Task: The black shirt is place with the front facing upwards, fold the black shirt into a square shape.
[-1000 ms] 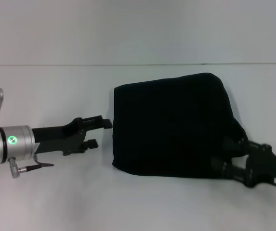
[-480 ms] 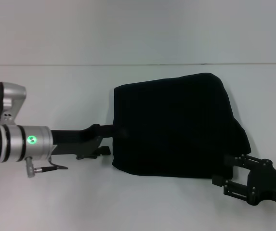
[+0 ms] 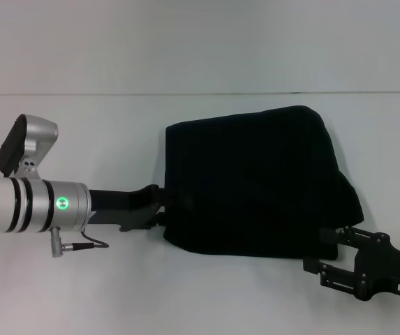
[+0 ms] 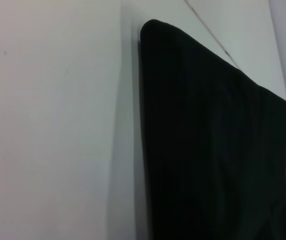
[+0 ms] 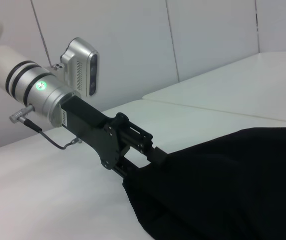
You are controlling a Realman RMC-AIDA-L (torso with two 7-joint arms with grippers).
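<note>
Your left gripper (image 3: pixel 174 204) has its fingers pushed into the left edge of the black shirt (image 3: pixel 252 183), near that edge's front corner — in the right wrist view the fingers (image 5: pixel 147 156) disappear into the cloth, so you cannot tell whether they have closed on a layer or only sit under it. Your right gripper (image 3: pixel 327 256) rests just off the shirt's front right corner, its fingers spread and holding nothing, close to the hem but apart from it.

The shirt itself lies on the white desk (image 3: pixel 81 279) as a thick, roughly square bundle with its plain black side up, no print showing. Its right side sags outward into a loose bulge, and the far right corner is rounded rather than crisp.

By the look of it, the folding is nearly done and you are in the tidying step. The next move likely calls for a firm pinch on the left edge, then a short pull or tuck to straighten that side — keep it low so the stacked layers do not slide apart.
</note>
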